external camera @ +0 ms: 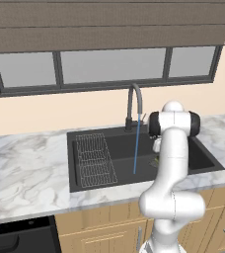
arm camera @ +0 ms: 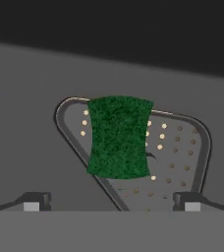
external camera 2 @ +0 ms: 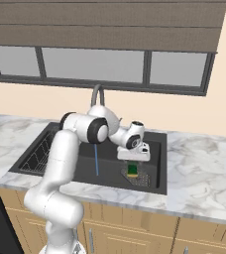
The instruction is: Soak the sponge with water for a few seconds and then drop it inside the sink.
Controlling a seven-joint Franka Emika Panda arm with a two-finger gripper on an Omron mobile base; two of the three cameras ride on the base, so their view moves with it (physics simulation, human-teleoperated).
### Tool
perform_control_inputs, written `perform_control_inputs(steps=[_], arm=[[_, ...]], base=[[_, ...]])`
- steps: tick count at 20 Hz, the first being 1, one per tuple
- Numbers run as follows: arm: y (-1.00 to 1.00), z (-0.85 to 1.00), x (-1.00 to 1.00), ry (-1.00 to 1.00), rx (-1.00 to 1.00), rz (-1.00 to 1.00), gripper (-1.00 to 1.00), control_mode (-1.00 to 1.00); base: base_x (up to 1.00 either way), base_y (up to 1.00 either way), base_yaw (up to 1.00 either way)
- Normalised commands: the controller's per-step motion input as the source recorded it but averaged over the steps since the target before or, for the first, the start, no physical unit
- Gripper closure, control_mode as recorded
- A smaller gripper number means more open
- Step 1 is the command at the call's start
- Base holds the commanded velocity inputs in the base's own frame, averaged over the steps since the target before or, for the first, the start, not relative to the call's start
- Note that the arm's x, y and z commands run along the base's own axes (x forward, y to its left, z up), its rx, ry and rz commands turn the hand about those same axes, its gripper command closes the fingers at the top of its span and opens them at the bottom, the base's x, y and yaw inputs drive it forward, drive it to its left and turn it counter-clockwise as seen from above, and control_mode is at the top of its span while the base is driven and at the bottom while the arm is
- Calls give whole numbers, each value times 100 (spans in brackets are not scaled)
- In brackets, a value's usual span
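The sponge (arm camera: 119,137) lies below the spread pincer (arm camera: 111,201), untouched.

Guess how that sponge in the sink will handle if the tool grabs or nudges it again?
Likely soft: the sponge has sides that bow inward, so it should squash under the fingers. Probably light for its size, though possibly heavier if soaked, since the water runs nearby. It lies flat over the perforated drain plate, so a push should slide it, not roll it.
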Motion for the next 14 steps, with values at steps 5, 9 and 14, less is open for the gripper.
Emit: perform_control_inputs(steps=[5, 9, 14], arm=[[0, 51, -27, -1, 0, 0, -100, -100], [0, 56, -30, -2, 0, 0, -100, -100], [0, 59, -30, -5, 2, 0, -100, -100]], base=[[0, 0, 0], [0, 0, 0], [0, 0, 0]])
